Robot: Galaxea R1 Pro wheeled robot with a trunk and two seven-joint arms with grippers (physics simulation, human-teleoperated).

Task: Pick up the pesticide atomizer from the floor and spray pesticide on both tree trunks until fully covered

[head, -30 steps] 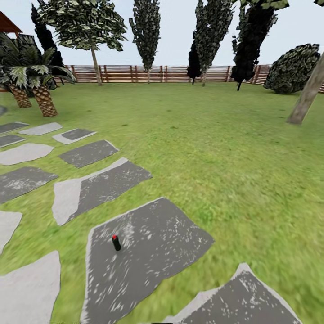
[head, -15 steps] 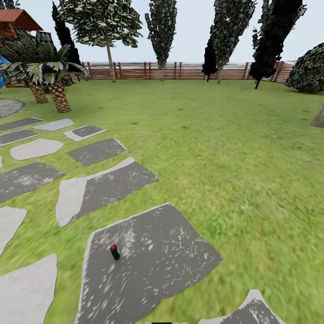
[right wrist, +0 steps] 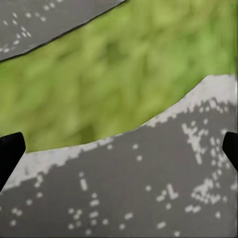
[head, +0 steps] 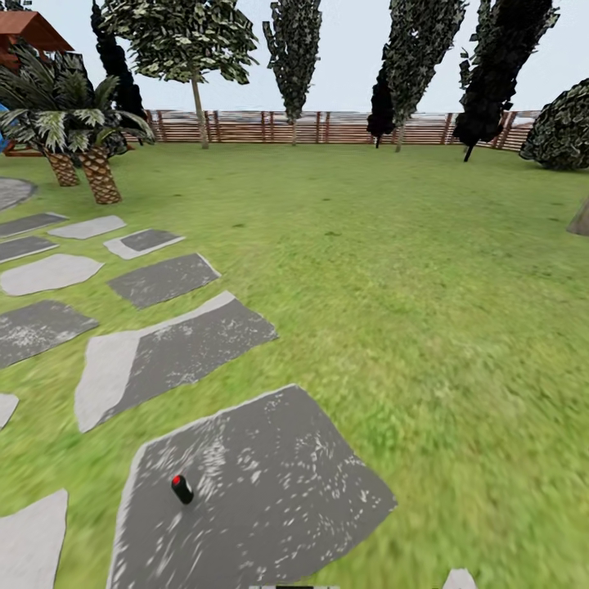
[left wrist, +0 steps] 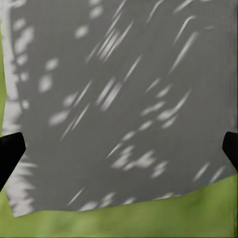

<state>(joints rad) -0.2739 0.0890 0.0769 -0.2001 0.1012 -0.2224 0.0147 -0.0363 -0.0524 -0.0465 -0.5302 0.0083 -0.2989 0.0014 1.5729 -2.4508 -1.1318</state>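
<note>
The pesticide atomizer [head: 181, 488], a small black cylinder with a red top, stands upright on a dark grey paving slab [head: 270, 491] near the bottom left of the head view. A tall tree [head: 199, 110] with a thin bare trunk and a leafy crown stands far back left by the fence. The base of a grey-tan tree trunk [head: 579, 219] shows at the right edge. My left gripper [left wrist: 119, 151] hangs open over a grey slab, its black fingertips [left wrist: 10, 153] wide apart. My right gripper [right wrist: 119, 151] is open above a slab edge and grass, empty.
Grey stepping slabs [head: 164, 352] run along the left over the green lawn [head: 409, 286]. Scaly palms [head: 90, 164] stand far left, dark cypress-like trees [head: 290, 57] and a round bush [head: 564, 135] at the back. A reddish slatted fence [head: 343, 127] rings the garden.
The whole head view has shifted, so the camera has moved: the atomizer's slab now sits lower and further left in the picture. The leaning right trunk has slid almost out of frame.
</note>
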